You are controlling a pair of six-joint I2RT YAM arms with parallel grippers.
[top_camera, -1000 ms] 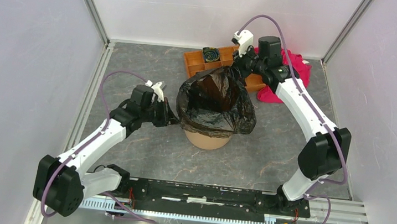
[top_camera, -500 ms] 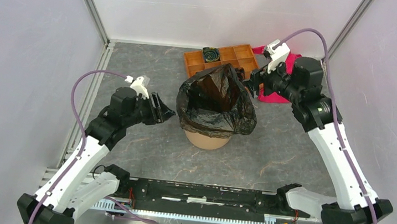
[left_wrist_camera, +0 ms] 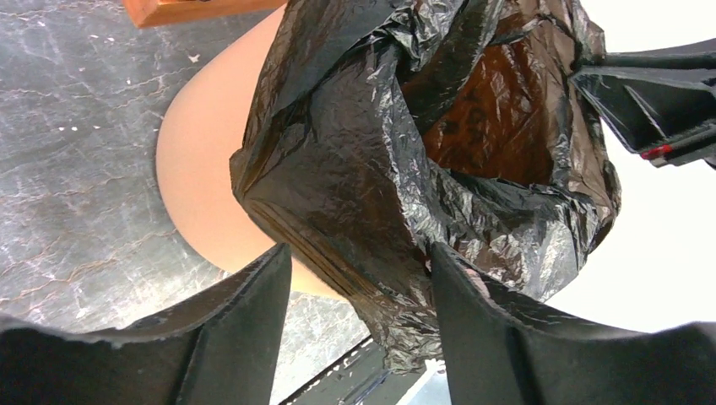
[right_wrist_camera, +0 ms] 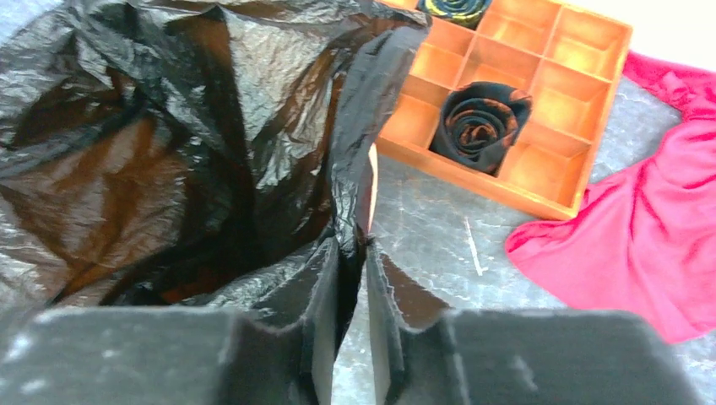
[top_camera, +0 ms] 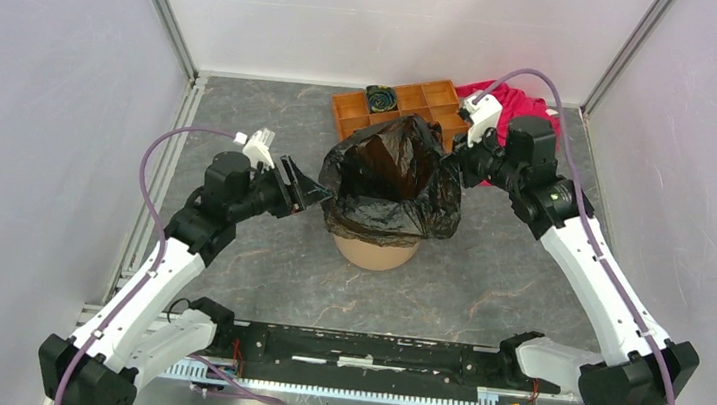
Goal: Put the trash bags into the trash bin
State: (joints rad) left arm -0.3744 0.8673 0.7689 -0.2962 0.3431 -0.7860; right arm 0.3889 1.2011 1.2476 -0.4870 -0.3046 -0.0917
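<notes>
The trash bag (top_camera: 392,181), thin crinkled black film, lines the light-orange trash bin (top_camera: 374,254) and is folded over its rim. My left gripper (top_camera: 311,189) is at the bag's left side. In the left wrist view it (left_wrist_camera: 359,278) stands open, and a hanging fold of the bag (left_wrist_camera: 355,169) lies between the jaws, in front of the bin's wall (left_wrist_camera: 203,177). My right gripper (top_camera: 457,163) is at the bag's right rim. In the right wrist view its jaws (right_wrist_camera: 353,249) are almost together, pinching an upright edge of the bag (right_wrist_camera: 169,143).
An orange compartment tray (top_camera: 415,103) stands behind the bin, with coiled black rolls (right_wrist_camera: 483,126) in its cells. A red cloth (top_camera: 525,107) lies at the back right, under the right arm. Aluminium frame rails and white walls enclose the table.
My left gripper let go of the bag's left edge and opened wide. My right arm swung from the bag's far rim to its right rim, opened, then closed on the edge there.
</notes>
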